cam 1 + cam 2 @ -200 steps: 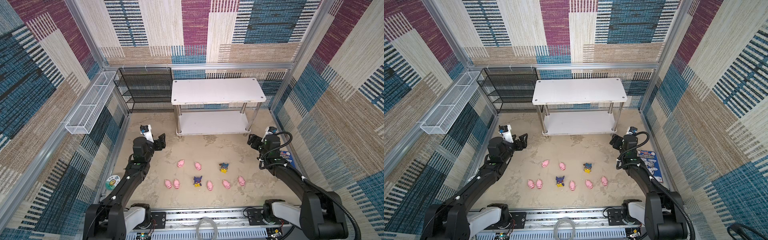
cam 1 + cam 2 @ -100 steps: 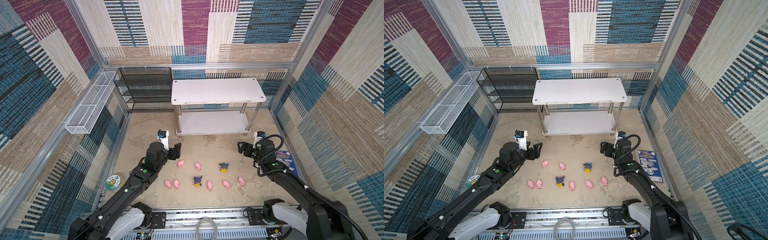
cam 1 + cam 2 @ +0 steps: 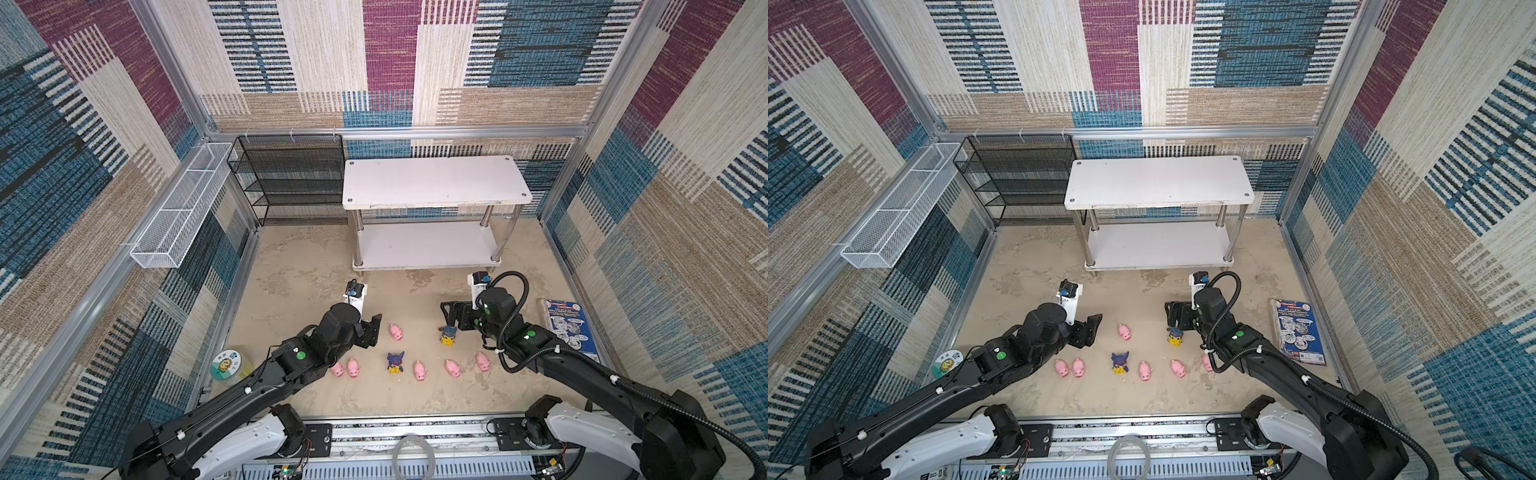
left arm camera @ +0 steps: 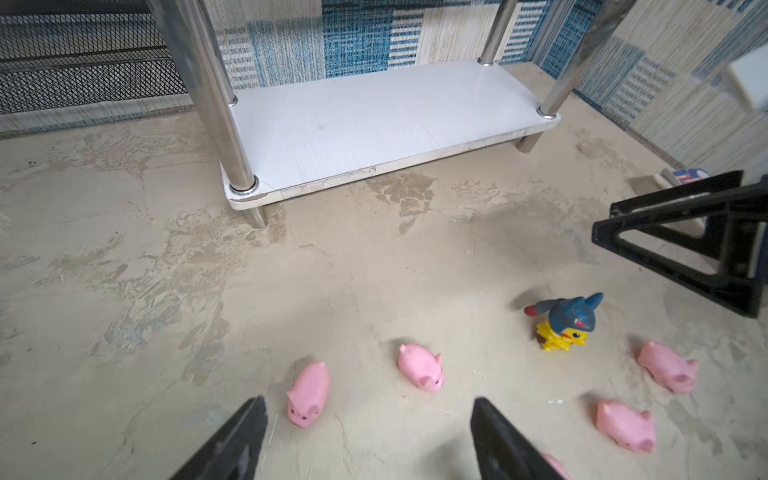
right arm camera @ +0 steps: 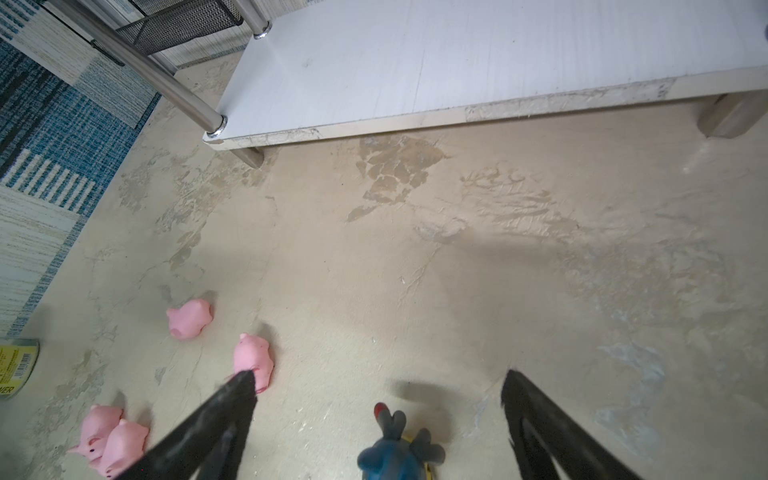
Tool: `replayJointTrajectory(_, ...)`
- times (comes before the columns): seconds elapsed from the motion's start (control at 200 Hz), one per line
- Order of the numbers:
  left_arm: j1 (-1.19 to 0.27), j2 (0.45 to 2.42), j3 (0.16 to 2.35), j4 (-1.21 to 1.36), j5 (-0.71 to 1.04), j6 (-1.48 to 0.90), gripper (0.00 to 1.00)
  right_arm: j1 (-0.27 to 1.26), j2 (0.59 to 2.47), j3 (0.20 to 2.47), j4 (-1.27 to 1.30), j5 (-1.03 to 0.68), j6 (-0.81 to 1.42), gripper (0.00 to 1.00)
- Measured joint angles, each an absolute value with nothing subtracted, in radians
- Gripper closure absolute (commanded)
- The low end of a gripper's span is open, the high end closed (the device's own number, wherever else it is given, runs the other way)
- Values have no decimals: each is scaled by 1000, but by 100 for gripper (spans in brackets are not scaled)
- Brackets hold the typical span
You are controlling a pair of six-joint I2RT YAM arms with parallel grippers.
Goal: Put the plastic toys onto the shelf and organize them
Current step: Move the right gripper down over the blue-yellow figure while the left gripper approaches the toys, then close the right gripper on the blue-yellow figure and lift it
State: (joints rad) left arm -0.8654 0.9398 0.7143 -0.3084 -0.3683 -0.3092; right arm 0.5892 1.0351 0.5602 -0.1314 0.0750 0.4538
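Hovering with jaws spread wide and empty, the right gripper (image 5: 376, 378) hung over a hooded yellow figurine (image 5: 395, 453) on the floor. The left gripper (image 4: 368, 403), equally spread, hung by a pink pig (image 4: 309, 392). Centring before closing seemed wise; the shelf (image 3: 436, 183) stood bare beyond.

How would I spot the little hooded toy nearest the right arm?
Start at the white shelf and come forward to the right arm's open jaws. Right by them stands a yellow figurine in a blue-grey hood; its lookalike wears purple. The rest are pink pigs.
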Motion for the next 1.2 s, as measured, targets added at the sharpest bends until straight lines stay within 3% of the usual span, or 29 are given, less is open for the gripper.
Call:
replayJointTrajectory(0.255, -1014, 988, 763, -427, -572, -331, 18, 733, 985, 543, -210, 184, 519, 8)
replayJointTrajectory(0.511, -1100, 914, 715, -484, -648, -430, 18, 886, 1047, 516, -233, 271, 624, 8)
replayJointTrajectory(1.197, -1109, 902, 688, -526, -678, -483, 17, 899, 1267, 499, -178, 371, 745, 13)
